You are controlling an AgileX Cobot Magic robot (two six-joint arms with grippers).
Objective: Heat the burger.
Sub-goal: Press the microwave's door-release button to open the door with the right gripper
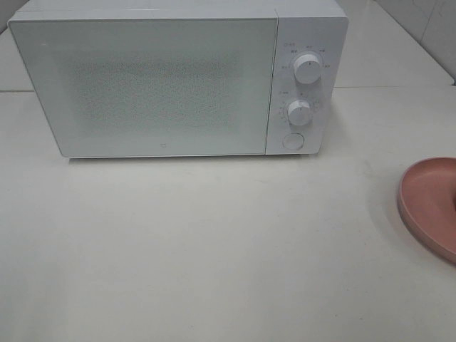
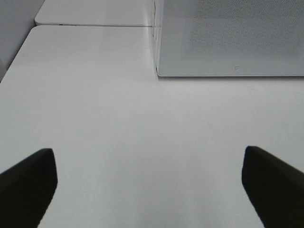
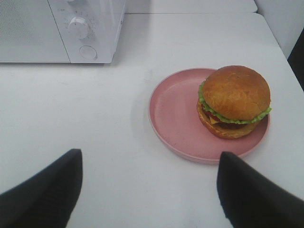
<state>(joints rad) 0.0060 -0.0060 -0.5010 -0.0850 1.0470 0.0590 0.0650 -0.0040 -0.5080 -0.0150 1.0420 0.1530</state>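
Note:
The burger (image 3: 234,101), with a glossy brown bun and green lettuce, sits on the right side of a pink plate (image 3: 175,114) in the right wrist view. My right gripper (image 3: 148,183) is open and empty, set back from the plate over bare table. In the exterior high view only the plate's edge (image 1: 427,203) shows at the right border; the burger is out of that view. A white microwave (image 1: 178,78) stands at the back with its door shut. My left gripper (image 2: 148,183) is open and empty above the table, facing the microwave's front (image 2: 228,38).
The microwave has two round knobs (image 1: 308,69) (image 1: 299,112) and a round button (image 1: 292,141) on its right panel. White table (image 1: 214,249) spreads in front of it. A seam to a second table top (image 2: 95,24) runs behind the left side.

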